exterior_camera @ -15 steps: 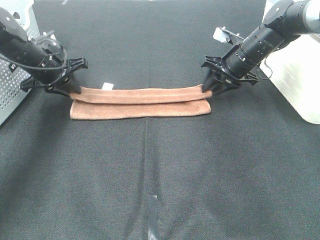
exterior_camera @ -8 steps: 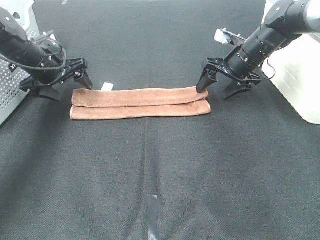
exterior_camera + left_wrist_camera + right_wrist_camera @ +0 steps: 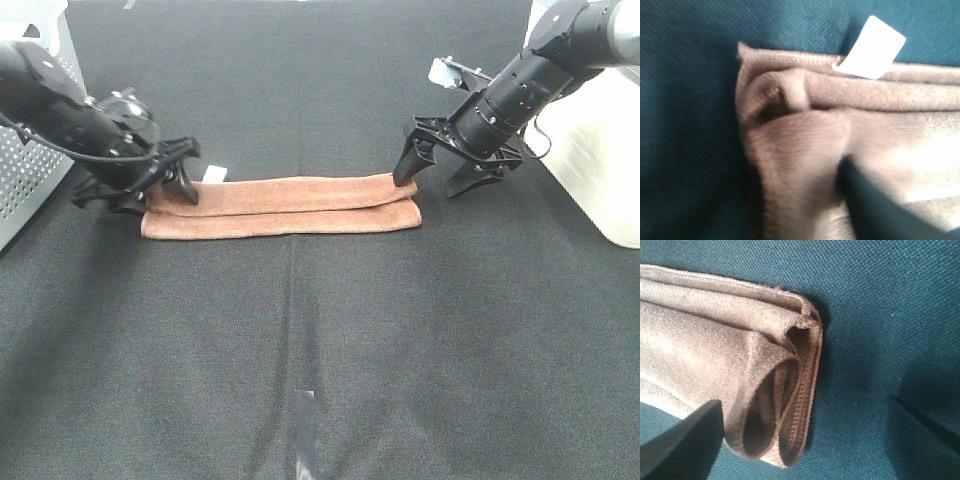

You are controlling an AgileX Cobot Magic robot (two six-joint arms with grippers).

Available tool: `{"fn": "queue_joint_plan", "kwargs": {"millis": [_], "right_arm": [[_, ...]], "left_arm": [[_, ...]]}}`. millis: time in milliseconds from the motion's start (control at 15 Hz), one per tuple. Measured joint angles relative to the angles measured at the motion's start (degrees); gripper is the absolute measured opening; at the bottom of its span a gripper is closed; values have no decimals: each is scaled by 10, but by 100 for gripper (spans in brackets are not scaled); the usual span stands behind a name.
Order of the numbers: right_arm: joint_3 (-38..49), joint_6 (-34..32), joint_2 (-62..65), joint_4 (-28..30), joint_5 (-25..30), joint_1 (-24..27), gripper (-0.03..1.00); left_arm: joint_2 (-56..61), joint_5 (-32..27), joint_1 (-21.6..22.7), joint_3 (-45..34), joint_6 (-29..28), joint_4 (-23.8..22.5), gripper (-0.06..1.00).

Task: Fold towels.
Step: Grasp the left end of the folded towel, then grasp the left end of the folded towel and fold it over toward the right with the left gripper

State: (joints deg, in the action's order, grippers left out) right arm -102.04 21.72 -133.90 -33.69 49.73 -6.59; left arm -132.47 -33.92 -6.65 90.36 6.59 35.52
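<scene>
The reddish-brown towel (image 3: 280, 205) lies on the black cloth folded into a long narrow strip, with its white tag (image 3: 213, 173) at the far edge near the left end. My left gripper (image 3: 155, 195) is down over that left end. The left wrist view shows the bunched towel (image 3: 805, 130), the tag (image 3: 872, 47) and two dark fingers, one on each side of the bunched cloth. My right gripper (image 3: 437, 178) stands open at the right end. In the right wrist view the layered end of the towel (image 3: 715, 340) lies between the spread jaws of the right gripper (image 3: 802, 407), untouched.
A grey perforated basket (image 3: 22, 170) stands at the left edge, close behind the left arm. A white bin (image 3: 590, 150) stands at the right edge behind the right arm. A strip of grey tape (image 3: 305, 430) marks the cloth near the front.
Both grippers let go of the upper fold and opened; the fold settled flat. The left gripper then moved right and down onto the towel's left end, its jaws narrowing. The right gripper stays open.
</scene>
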Motion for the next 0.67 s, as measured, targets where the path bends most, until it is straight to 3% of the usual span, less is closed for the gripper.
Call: {"fn": "queue_joint_plan", "kwargs": {"millis": [67,133,333,533,600,667], "right_arm": [[0,0,0,0,0,0,80],[0,0,0,0,0,0,80],[0,-2,0,2,0,0,80],[0,-13,0,4,0,0,80],[0,-13,0,4,0,0,80],[0,-13,0,4,1,0,80]], "left_arm": [[-1,0,0,0,-1,1,14],[-1,0,0,0,-1,-1,7],[12,-13,1,0,-2,-27,8],[69,-71,28,2,-70,-142,8],[69,-71,28,2,-70,-142,8],[88,-87,32,9,-93,-174,8]]}}
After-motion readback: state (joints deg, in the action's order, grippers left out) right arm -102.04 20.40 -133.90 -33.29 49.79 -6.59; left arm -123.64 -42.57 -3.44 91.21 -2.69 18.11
